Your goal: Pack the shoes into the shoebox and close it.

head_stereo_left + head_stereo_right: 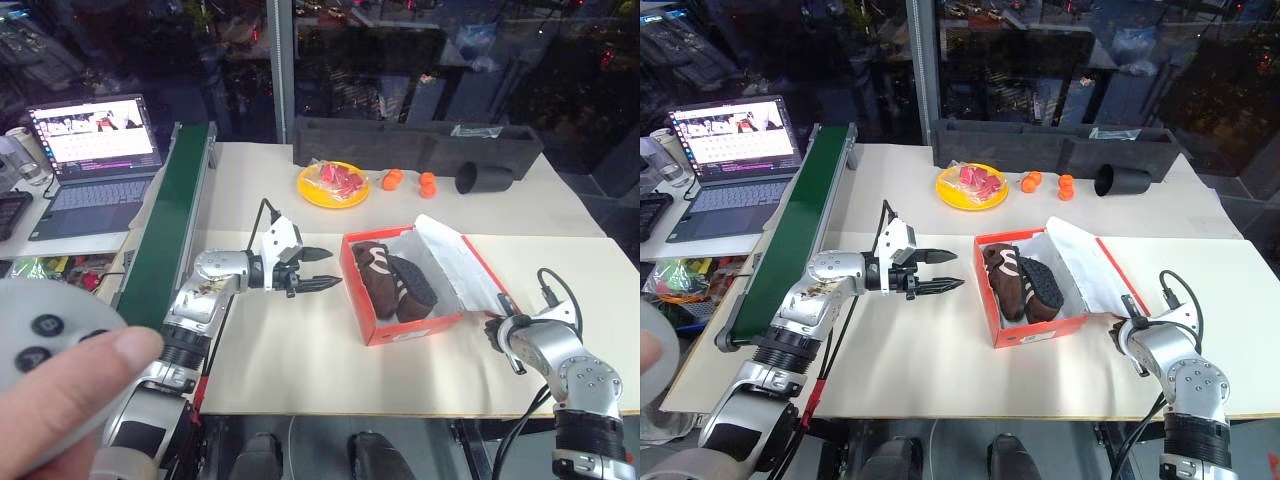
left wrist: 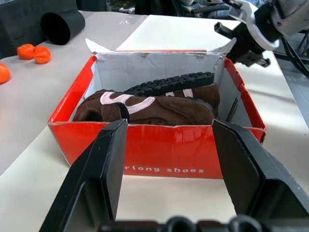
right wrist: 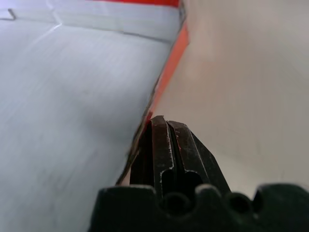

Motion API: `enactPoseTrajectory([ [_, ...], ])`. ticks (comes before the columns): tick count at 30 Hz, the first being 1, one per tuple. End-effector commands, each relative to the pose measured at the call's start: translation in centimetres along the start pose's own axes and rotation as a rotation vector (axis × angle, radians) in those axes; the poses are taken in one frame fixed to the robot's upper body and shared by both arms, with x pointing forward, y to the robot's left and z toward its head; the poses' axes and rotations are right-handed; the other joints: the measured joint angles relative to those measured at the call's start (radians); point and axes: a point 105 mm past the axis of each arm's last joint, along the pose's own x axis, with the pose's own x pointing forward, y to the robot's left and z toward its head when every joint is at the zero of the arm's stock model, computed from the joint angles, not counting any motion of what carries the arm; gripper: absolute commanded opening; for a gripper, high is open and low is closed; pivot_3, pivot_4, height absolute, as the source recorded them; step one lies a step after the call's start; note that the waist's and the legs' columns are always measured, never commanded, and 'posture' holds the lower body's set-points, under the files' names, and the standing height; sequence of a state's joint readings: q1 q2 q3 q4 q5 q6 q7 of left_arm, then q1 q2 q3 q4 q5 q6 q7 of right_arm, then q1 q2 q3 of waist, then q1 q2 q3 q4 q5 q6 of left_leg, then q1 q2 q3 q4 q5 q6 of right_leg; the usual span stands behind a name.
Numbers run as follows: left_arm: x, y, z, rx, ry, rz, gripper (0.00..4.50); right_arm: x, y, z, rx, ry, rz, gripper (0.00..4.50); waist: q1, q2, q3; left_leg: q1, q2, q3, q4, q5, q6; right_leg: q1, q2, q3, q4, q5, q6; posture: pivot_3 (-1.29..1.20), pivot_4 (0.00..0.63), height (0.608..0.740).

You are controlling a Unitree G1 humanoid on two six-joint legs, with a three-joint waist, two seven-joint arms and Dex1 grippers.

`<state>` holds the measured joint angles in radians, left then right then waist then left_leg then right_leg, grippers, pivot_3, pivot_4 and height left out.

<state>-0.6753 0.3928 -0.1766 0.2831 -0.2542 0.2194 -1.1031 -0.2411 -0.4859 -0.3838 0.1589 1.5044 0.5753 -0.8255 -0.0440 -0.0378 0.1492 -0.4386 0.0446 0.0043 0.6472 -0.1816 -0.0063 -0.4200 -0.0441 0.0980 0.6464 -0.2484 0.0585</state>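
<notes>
A person's hand (image 1: pixel 60 385) holding a grey controller sits nearest, at the near left. I see both dark brown shoes (image 1: pixel 392 278) with white markings already inside the red-orange cardboard shoebox (image 2: pixel 159 150) mid-table, lid (image 1: pixel 460 262) lying open to the right. My left gripper (image 1: pixel 318 270) hovers just left of the box, fingers apart, empty. My right gripper (image 3: pixel 163 126) is pressed together, tips at the lid's outer edge. Packing looks done; closing is in hand. Next I need to get under that edge and swing the lid left over the shoes.
</notes>
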Motion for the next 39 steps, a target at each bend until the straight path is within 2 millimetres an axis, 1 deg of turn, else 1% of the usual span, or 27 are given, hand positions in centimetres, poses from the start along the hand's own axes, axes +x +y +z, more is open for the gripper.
enactPoseTrajectory([
  [1,-0.2,0.7,2.0,0.079,-0.028,0.018,2.98,-0.5,2.1,2.3,0.061,-0.082,0.132,0.03,0.000,0.000,0.000,0.000,0.000,0.000,0.000,0.000,0.000,0.000,0.000,0.000,0.000,0.000,0.000,0.00,0.150,0.719],
  [3,-0.2,0.8,2.0,0.081,-0.027,0.020,2.98,-0.9,3.5,3.1,0.124,-0.113,0.219,0.03,-0.002,0.000,0.000,0.000,0.000,0.000,0.000,0.000,0.000,0.000,0.000,0.000,0.000,0.000,0.000,0.00,0.150,0.719],
  [4,-0.2,0.9,2.1,0.082,-0.026,0.020,2.98,-1.3,4.4,3.8,0.140,-0.150,0.277,0.03,-0.003,0.001,0.000,0.000,0.000,0.000,0.000,0.000,0.000,0.000,0.000,0.000,0.000,0.000,0.000,0.00,0.150,0.719],
  [6,-0.3,0.9,2.1,0.084,-0.025,0.019,2.98,-1.9,5.3,4.6,0.142,-0.198,0.337,0.03,-0.002,0.002,0.000,0.000,0.000,0.000,0.000,0.000,0.000,0.000,0.000,0.000,0.000,0.000,0.000,0.00,0.150,0.719],
  [9,-0.1,0.9,2.2,0.088,-0.022,0.015,2.98,-4.0,7.3,6.0,0.119,-0.308,0.469,0.03,0.001,0.002,0.001,0.000,0.000,0.000,0.000,0.000,0.000,0.000,0.000,0.000,0.000,0.000,0.000,0.00,0.150,0.719],
  [11,-0.2,0.9,2.1,0.092,-0.019,0.013,2.98,-5.6,9.0,6.2,0.085,-0.358,0.574,0.03,0.001,0.003,0.001,0.000,0.000,0.000,0.000,0.000,0.000,-0.001,0.000,0.000,0.001,0.000,0.000,0.00,0.150,0.719],
  [12,-0.2,0.9,2.1,0.092,-0.018,0.013,2.98,-7.1,10.3,6.1,0.052,-0.381,0.665,0.03,0.001,0.003,0.001,-0.001,0.000,0.000,0.000,0.000,0.000,-0.001,0.000,0.000,0.001,0.000,0.000,0.00,0.150,0.719],
  [14,-0.1,0.9,2.2,0.097,-0.015,0.011,2.98,-10.0,12.7,5.1,-0.088,-0.414,0.819,0.03,0.000,0.005,0.001,-0.001,0.000,0.000,0.000,0.000,0.000,-0.001,0.000,0.000,0.001,0.000,0.000,0.00,0.150,0.719],
  [15,-0.1,0.9,2.2,0.097,-0.016,0.011,2.98,-11.5,13.9,3.9,-0.212,-0.407,0.890,0.03,-0.001,0.005,0.001,0.000,0.000,0.000,0.000,0.000,0.000,-0.001,0.000,0.000,0.001,0.000,0.000,0.00,0.150,0.719],
  [17,-0.2,1.0,2.3,0.098,-0.016,0.013,2.98,-12.9,15.1,1.7,-0.388,-0.372,0.965,0.03,-0.002,0.006,0.002,0.000,0.000,0.000,0.000,0.000,0.000,-0.001,0.000,0.000,0.001,0.000,0.000,0.00,0.150,0.719],
  [18,-0.2,1.0,2.4,0.100,-0.016,0.016,2.98,-13.3,15.4,0.5,-0.475,-0.345,0.987,0.03,-0.002,0.006,0.002,0.000,0.000,0.000,0.000,0.000,0.000,-0.001,0.000,0.000,0.001,0.000,0.000,0.00,0.150,0.719],
  [20,-0.2,1.1,2.4,0.105,-0.014,0.022,2.98,-13.1,15.4,-1.4,-0.607,-0.273,0.985,0.03,-0.001,0.006,0.002,0.000,0.000,0.000,0.000,0.000,0.000,-0.001,0.000,0.000,0.001,0.000,0.000,0.00,0.150,0.719],
  [21,-0.3,1.1,2.4,0.104,-0.016,0.024,2.98,-12.7,15.4,-1.9,-0.663,-0.259,0.970,0.03,0.000,0.006,0.002,0.000,0.000,0.000,0.000,0.000,0.000,0.000,0.000,0.000,0.001,0.000,0.000,0.00,0.150,0.719],
  [25,-0.4,1.2,2.3,0.105,-0.014,0.033,2.98,-10.4,14.7,-4.6,-0.957,-0.159,0.867,0.03,0.002,0.006,0.002,0.000,0.000,0.000,0.001,0.000,0.000,0.000,0.000,0.000,0.001,0.000,0.000,0.00,0.150,0.719],
  [26,-0.4,1.1,2.3,0.105,-0.013,0.034,2.98,-10.1,14.5,-5.3,-0.995,-0.124,0.858,0.03,0.002,0.006,0.002,0.000,0.000,0.000,0.001,0.000,0.000,0.000,0.000,0.000,0.001,0.000,0.000,0.00,0.150,0.719],
  [29,-0.6,1.0,2.3,0.104,-0.016,0.045,2.98,-8.5,14.8,-7.0,-1.018,-0.023,0.828,0.03,-0.002,0.006,0.002,0.000,0.000,0.000,0.001,0.000,0.000,-0.001,0.000,0.000,0.001,0.000,0.000,0.00,0.150,0.719],
  [32,-0.8,1.0,2.3,0.102,-0.014,0.058,2.98,-7.1,14.9,-7.8,-1.060,0.015,0.783,0.03,0.001,0.006,0.002,0.000,0.000,0.000,0.001,0.000,0.000,-0.001,0.000,0.000,0.001,0.000,0.000,0.00,0.150,0.719],
  [36,-1.2,1.0,2.2,0.101,-0.011,0.078,2.98,-6.3,15.4,-8.7,-1.066,0.055,0.783,0.03,0.006,0.006,0.002,-0.001,0.000,0.000,0.001,0.000,0.000,-0.002,0.000,0.000,0.001,0.000,0.000,0.00,0.150,0.719],
  [39,-1.5,0.9,2.2,0.100,-0.008,0.092,2.98,-5.6,15.4,-9.4,-1.069,0.103,0.768,0.03,0.007,0.006,0.002,-0.001,0.000,0.000,0.001,0.000,0.000,-0.002,0.000,-0.001,0.001,0.000,0.000,0.00,0.150,0.719],
])
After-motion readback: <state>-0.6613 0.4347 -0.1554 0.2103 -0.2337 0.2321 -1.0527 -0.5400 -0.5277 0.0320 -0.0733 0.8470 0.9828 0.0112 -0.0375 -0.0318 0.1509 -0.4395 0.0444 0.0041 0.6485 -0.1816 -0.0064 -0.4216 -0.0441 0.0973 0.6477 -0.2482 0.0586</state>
